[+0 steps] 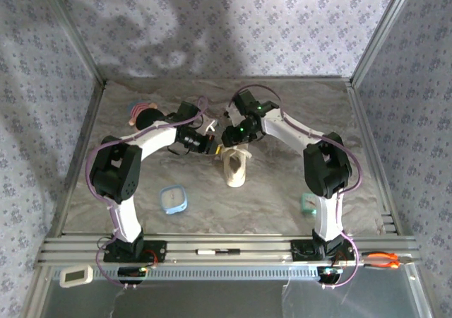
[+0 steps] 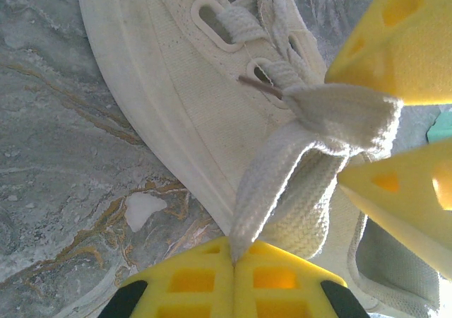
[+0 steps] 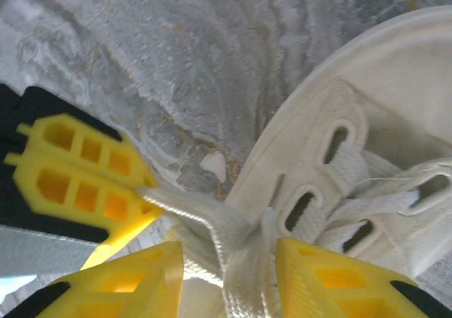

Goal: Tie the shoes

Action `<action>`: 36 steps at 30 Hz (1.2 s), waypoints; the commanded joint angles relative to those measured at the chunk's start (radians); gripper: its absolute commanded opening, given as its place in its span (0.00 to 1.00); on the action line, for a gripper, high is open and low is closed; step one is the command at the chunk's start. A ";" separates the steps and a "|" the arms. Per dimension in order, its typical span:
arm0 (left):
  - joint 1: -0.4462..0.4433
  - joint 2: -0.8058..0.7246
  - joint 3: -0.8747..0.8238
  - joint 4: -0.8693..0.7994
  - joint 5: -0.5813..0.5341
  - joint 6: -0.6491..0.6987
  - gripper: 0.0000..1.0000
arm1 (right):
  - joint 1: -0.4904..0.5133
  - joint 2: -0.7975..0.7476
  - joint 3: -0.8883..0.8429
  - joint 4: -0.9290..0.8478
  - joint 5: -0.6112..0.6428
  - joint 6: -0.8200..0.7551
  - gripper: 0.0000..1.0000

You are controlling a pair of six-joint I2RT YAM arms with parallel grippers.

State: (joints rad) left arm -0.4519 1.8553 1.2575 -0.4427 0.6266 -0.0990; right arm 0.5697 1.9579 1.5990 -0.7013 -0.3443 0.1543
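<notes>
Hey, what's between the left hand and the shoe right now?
In the left wrist view, one flat lace runs from the shut left hand up to the shoe.

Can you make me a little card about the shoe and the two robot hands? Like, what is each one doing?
shoe: cream, sitting on the marbled table
left hand: shut, pinching one flat lace
right hand: a bunch of lace sits between its fingers; grip unclear
both hands: close together at the shoe's lacing
bow: none seen
</notes>
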 commanded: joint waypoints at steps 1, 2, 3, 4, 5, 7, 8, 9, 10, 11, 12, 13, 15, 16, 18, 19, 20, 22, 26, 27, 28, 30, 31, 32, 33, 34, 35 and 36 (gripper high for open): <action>-0.005 0.008 0.002 -0.022 -0.008 -0.012 0.00 | -0.005 0.008 -0.004 -0.015 -0.079 -0.068 0.31; -0.005 0.009 0.003 -0.025 -0.010 -0.011 0.00 | -0.007 0.001 -0.013 -0.006 -0.085 -0.081 0.25; -0.005 0.010 0.003 -0.025 -0.011 -0.012 0.00 | -0.008 -0.004 -0.022 0.002 -0.086 -0.092 0.21; -0.005 0.010 0.002 -0.025 -0.013 -0.012 0.00 | -0.012 -0.013 -0.034 0.014 -0.089 -0.105 0.16; -0.005 0.010 0.002 -0.027 -0.013 -0.012 0.00 | -0.016 -0.022 -0.047 0.027 -0.094 -0.114 0.15; -0.005 0.010 0.002 -0.027 -0.015 -0.014 0.00 | -0.027 -0.049 -0.090 0.067 -0.108 -0.125 0.14; -0.005 0.010 0.002 -0.030 -0.016 -0.015 0.00 | -0.034 -0.063 -0.113 0.091 -0.120 -0.129 0.14; -0.005 0.010 0.002 -0.030 -0.018 -0.015 0.00 | -0.041 -0.080 -0.141 0.119 -0.136 -0.134 0.14; -0.005 0.009 0.002 -0.032 -0.020 -0.016 0.00 | -0.048 -0.095 -0.165 0.145 -0.159 -0.141 0.13; -0.005 0.010 0.002 -0.034 -0.021 -0.017 0.00 | -0.053 -0.104 -0.182 0.157 -0.180 -0.153 0.13; -0.005 0.012 0.002 -0.035 -0.024 -0.017 0.00 | -0.057 -0.112 -0.196 0.161 -0.198 -0.165 0.13; -0.005 0.011 0.003 -0.036 -0.025 -0.019 0.00 | -0.060 -0.118 -0.209 0.160 -0.215 -0.182 0.14; -0.005 0.012 0.004 -0.039 -0.028 -0.021 0.00 | -0.069 -0.125 -0.227 0.148 -0.247 -0.214 0.15; -0.005 0.011 0.005 -0.042 -0.030 -0.022 0.00 | -0.075 -0.130 -0.237 0.142 -0.266 -0.229 0.15; -0.005 0.008 0.007 -0.044 -0.036 -0.026 0.00 | -0.087 -0.142 -0.258 0.130 -0.306 -0.257 0.16; -0.005 0.007 0.007 -0.046 -0.040 -0.027 0.00 | -0.094 -0.150 -0.273 0.125 -0.323 -0.270 0.16; -0.005 0.007 0.007 -0.048 -0.042 -0.029 0.00 | -0.101 -0.160 -0.287 0.119 -0.337 -0.282 0.16; -0.005 0.005 0.009 -0.052 -0.048 -0.030 0.00 | -0.119 -0.184 -0.325 0.115 -0.348 -0.293 0.17; -0.005 0.001 0.008 -0.054 -0.053 -0.035 0.00 | -0.181 -0.264 -0.462 0.171 -0.356 -0.268 0.21; -0.005 0.001 0.006 -0.054 -0.054 -0.036 0.00 | -0.199 -0.284 -0.490 0.184 -0.355 -0.256 0.23; -0.005 0.001 0.004 -0.054 -0.054 -0.036 0.00 | -0.216 -0.307 -0.520 0.202 -0.357 -0.243 0.26; -0.005 0.001 0.002 -0.054 -0.056 -0.035 0.00 | -0.244 -0.350 -0.565 0.227 -0.340 -0.217 0.32; -0.004 0.001 0.002 -0.056 -0.057 -0.033 0.00 | -0.255 -0.370 -0.583 0.236 -0.327 -0.206 0.36; -0.004 0.002 0.002 -0.056 -0.057 -0.032 0.00 | -0.262 -0.389 -0.594 0.241 -0.305 -0.192 0.39; -0.004 0.002 0.003 -0.056 -0.057 -0.032 0.00 | -0.263 -0.400 -0.598 0.242 -0.286 -0.182 0.41; -0.004 0.001 0.004 -0.056 -0.057 -0.032 0.00 | -0.263 -0.412 -0.603 0.244 -0.264 -0.166 0.43; -0.004 0.004 0.006 -0.055 -0.056 -0.030 0.00 | -0.260 -0.422 -0.606 0.251 -0.235 -0.146 0.45; -0.004 0.004 0.006 -0.054 -0.057 -0.030 0.00 | -0.255 -0.429 -0.606 0.259 -0.210 -0.117 0.47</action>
State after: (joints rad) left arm -0.4538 1.8553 1.2575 -0.4541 0.5816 -0.1246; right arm 0.3058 1.5665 1.0019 -0.4801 -0.6197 -0.0269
